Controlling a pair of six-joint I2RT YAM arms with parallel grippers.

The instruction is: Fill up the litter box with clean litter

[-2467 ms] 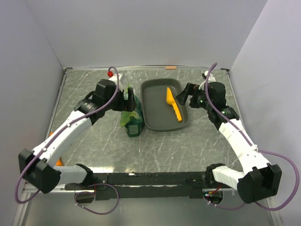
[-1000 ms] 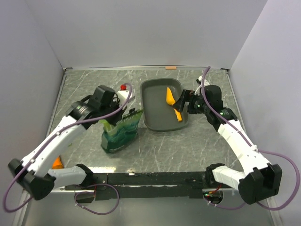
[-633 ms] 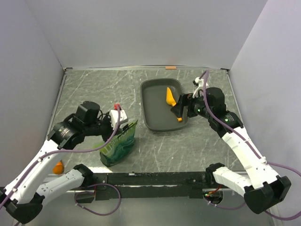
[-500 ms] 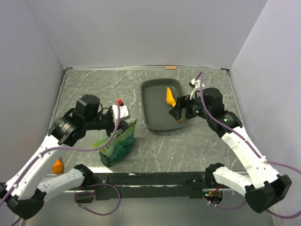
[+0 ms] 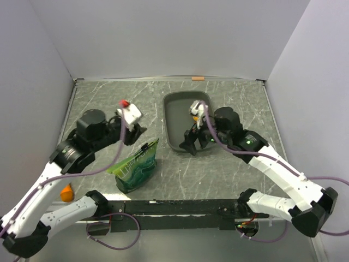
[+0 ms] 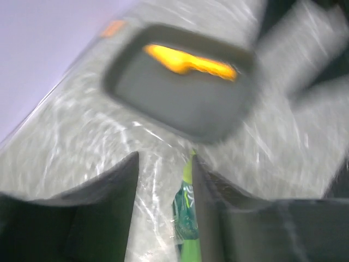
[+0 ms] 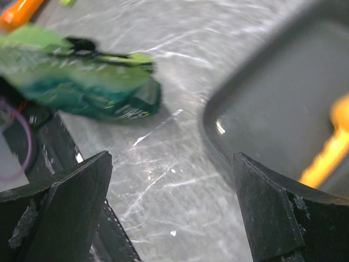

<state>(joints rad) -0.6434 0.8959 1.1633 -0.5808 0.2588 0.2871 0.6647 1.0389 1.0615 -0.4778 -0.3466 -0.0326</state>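
The dark grey litter box (image 5: 175, 117) lies at the back middle of the table; my right arm covers its right half. It also shows in the left wrist view (image 6: 163, 95) and the right wrist view (image 7: 272, 109), with an orange scoop (image 6: 188, 61) inside. No clean litter shows anywhere. The green bag (image 5: 136, 165) lies tilted on the table, left of the box. My left gripper (image 5: 134, 131) hovers open and empty above the bag (image 6: 188, 218). My right gripper (image 5: 190, 146) is wide open and empty over the box's near left corner.
A small orange object (image 5: 66, 191) lies near the table's left front edge and shows in the right wrist view (image 7: 19, 12). Grey walls close in the table on the left, back and right. The black rail (image 5: 174, 207) runs along the front.
The left gripper let go of the green bag, which now lies on the table, and rose back and up. The right arm swung left across the box toward its near left corner.
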